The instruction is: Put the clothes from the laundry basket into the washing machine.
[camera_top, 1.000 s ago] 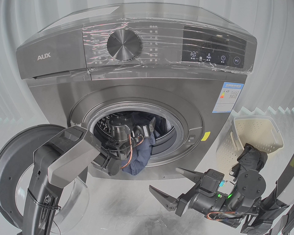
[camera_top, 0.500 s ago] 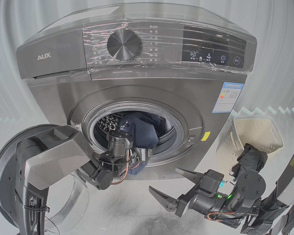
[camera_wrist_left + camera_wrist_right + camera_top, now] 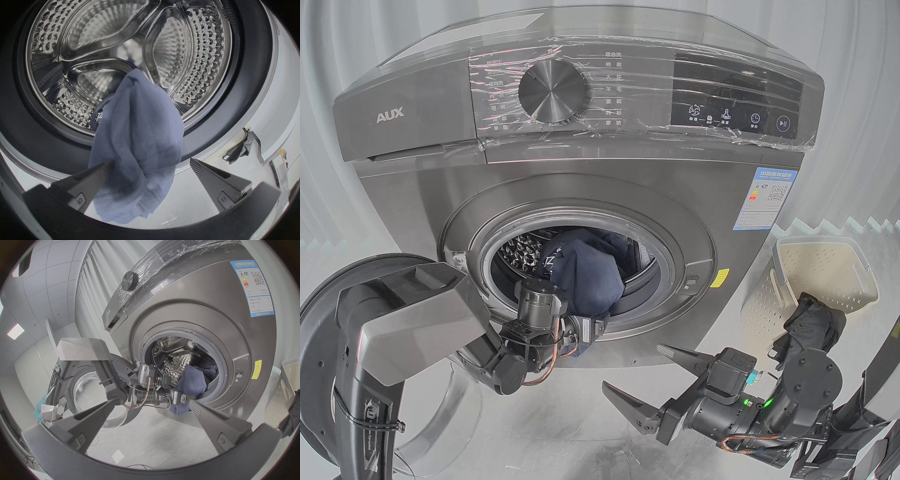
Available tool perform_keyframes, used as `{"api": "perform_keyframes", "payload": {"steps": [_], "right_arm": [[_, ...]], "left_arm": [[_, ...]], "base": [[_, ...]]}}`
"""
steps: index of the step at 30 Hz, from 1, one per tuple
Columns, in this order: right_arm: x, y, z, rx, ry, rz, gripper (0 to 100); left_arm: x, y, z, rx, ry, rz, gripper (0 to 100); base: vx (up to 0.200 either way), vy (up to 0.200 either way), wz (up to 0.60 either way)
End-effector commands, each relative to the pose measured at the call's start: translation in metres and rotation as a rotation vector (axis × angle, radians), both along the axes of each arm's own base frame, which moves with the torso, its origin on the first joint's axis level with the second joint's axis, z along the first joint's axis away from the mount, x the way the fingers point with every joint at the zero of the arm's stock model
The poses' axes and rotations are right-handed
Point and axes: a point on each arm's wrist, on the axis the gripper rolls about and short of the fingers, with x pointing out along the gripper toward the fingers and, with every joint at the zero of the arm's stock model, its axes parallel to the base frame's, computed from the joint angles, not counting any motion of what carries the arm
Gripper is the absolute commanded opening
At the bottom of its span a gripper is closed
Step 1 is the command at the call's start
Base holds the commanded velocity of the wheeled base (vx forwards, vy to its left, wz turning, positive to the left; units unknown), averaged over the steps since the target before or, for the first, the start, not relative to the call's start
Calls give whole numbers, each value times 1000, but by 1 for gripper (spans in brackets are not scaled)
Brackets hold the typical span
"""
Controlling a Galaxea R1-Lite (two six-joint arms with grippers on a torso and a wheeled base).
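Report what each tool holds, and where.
Nothing. Left tool is open at the navy garment hanging out of the drum; right tool is open, empty.

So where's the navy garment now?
In the head view, left of centre, the navy garment drapes over the lower door rim of the washing machine, just above the left gripper.

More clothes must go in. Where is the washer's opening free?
Free: the drum's left side, between the door seal and the blue garment, and the bare floor before the machine. Crowded: the lower lip, where the garment hangs out at the open left gripper.
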Motion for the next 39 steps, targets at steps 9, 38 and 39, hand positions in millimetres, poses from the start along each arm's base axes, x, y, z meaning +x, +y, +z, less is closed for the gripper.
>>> {"api": "perform_keyframes", "payload": {"steps": [9,38,39], "right_arm": [[0,1,1,4,-2,2,100],[2,4,7,32,-21,2,100],[2,4,7,31,-20,2,100]], "left_arm": [[17,-3,-22,3,7,10,0],[110,-15,62,-344,-440,135,0],[111,-15,64,-346,-445,137,0]], "base": [[0,0,0],[0,0,0],[0,0,0]]}}
